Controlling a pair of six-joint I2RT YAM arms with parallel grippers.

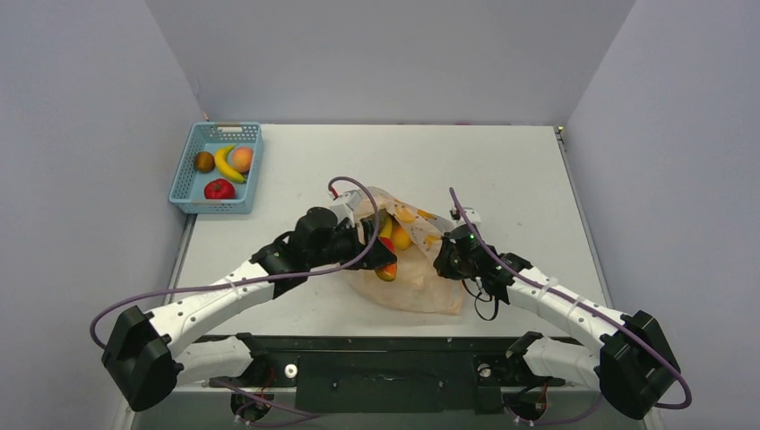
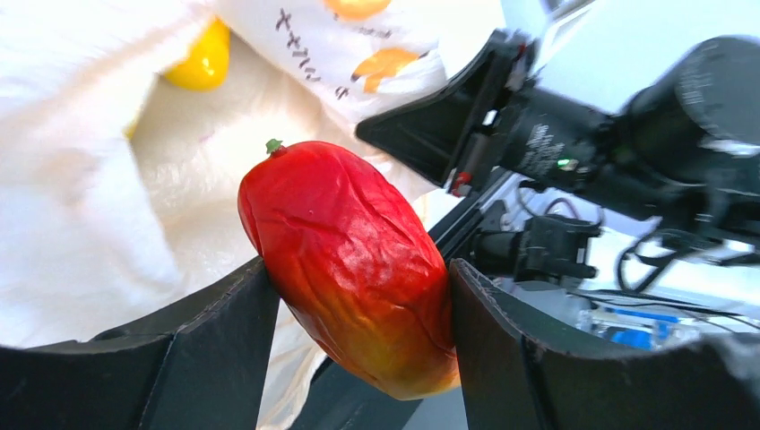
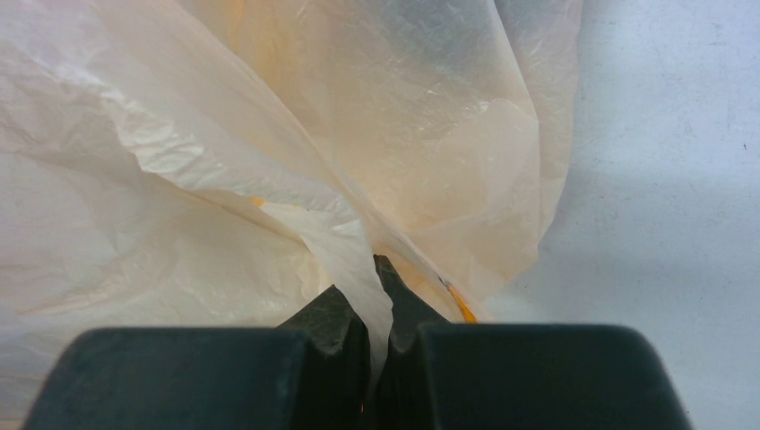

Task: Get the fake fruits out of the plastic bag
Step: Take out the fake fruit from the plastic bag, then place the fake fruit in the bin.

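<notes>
Left gripper (image 2: 358,278) clamps red-yellow fruit (image 2: 341,224) (wrinkled skin); right gripper (image 3: 363,288) pinched tight on plastic bag (image 3: 179,179) fold.

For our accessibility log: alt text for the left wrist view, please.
The left gripper clamps a wrinkled red toy fruit, yellowing at its lower end. Behind it lies the pale printed plastic bag with a yellow fruit among its folds; the right arm fills the upper right.
</notes>
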